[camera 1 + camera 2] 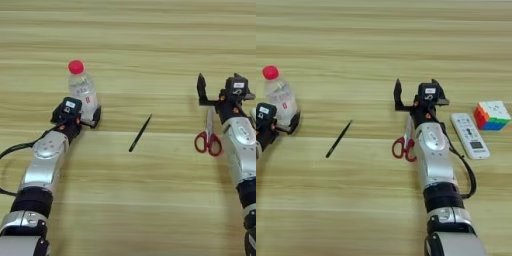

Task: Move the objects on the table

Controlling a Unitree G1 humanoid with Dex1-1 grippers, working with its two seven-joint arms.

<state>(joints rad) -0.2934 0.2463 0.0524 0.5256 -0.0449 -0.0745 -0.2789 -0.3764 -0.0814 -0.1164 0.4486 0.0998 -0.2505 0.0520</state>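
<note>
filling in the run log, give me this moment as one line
left gripper: open at clear plastic red-capped bottle | right gripper: open above red-handled scissors | thin black pen: untouched

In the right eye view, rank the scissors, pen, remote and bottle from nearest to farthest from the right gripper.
From the right gripper:
1. Scissors, just below its fingers.
2. Remote, to its right.
3. Pen, to its left, mid-table.
4. Bottle, far left, at the left gripper.

Right pincer (415, 96) spread wide above the scissors (404, 142) on the worktop (381, 40). Remote (469, 135) just right of the arm, cube (492, 115) beyond it. Pen (338, 138) lies diagonal; bottle (278, 96) upright far left, left pincer (287, 121) at its base.
</note>
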